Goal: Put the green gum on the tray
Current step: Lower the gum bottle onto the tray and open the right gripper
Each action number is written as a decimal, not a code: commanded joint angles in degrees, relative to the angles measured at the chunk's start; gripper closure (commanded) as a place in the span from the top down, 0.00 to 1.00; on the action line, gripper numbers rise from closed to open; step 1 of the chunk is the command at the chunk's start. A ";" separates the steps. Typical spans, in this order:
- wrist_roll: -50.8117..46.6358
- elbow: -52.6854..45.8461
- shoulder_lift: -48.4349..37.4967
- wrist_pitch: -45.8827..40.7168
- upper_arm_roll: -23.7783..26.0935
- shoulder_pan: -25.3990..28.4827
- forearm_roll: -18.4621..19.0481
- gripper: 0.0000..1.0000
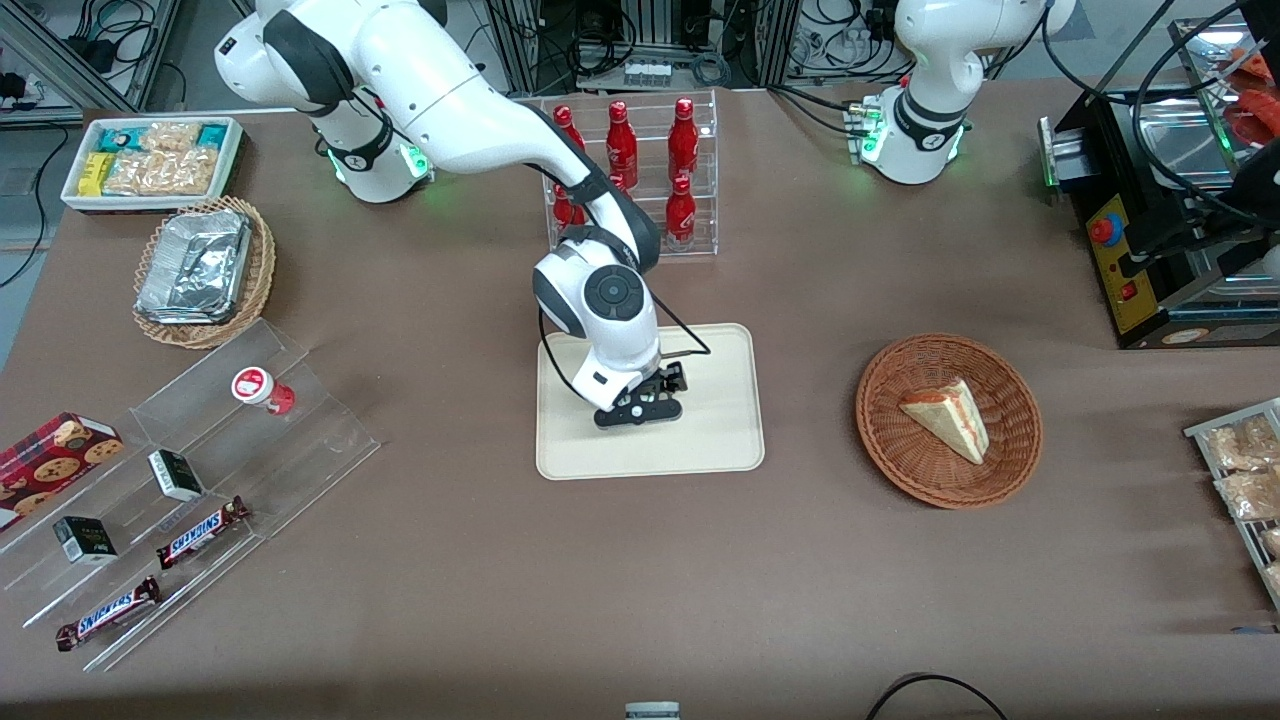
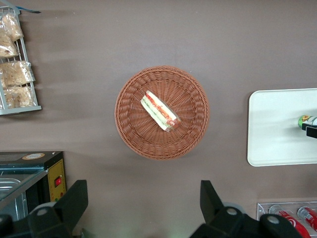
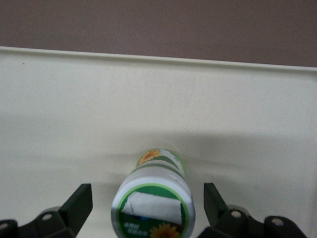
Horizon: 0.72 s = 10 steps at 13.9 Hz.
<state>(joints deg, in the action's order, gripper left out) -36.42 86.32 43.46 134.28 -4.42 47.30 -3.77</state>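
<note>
The green gum (image 3: 154, 198), a white canister with a green-rimmed lid and a green-yellow label, stands upright on the cream tray (image 3: 148, 99). My right gripper (image 3: 147, 206) is open, with one finger on each side of the canister and a gap to both. In the front view the gripper (image 1: 650, 402) hangs low over the middle of the tray (image 1: 720, 440), and the wrist hides the gum. In the left wrist view the gum (image 2: 308, 120) shows on the tray (image 2: 277, 129) beside a black finger.
A red-lidded canister (image 1: 262, 388) sits on the clear stepped stand (image 1: 180, 480) with candy bars, toward the working arm's end. A rack of red bottles (image 1: 640, 170) stands farther from the camera than the tray. A wicker basket (image 1: 1010, 470) holds a sandwich, toward the parked arm's end.
</note>
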 commanded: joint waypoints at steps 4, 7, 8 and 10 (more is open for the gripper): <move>4.24 -0.98 -4.25 -6.38 -0.41 -1.24 0.69 1.00; 5.39 -0.98 -8.20 -11.74 -0.41 -3.00 0.61 1.00; 6.96 -0.98 -9.52 -13.93 -0.41 -3.79 0.61 1.00; 10.39 -0.98 -12.60 -19.11 -0.41 -5.98 0.34 1.00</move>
<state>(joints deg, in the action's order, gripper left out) -28.72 85.00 33.96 119.75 -5.26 43.35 -3.74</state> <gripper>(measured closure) 0.000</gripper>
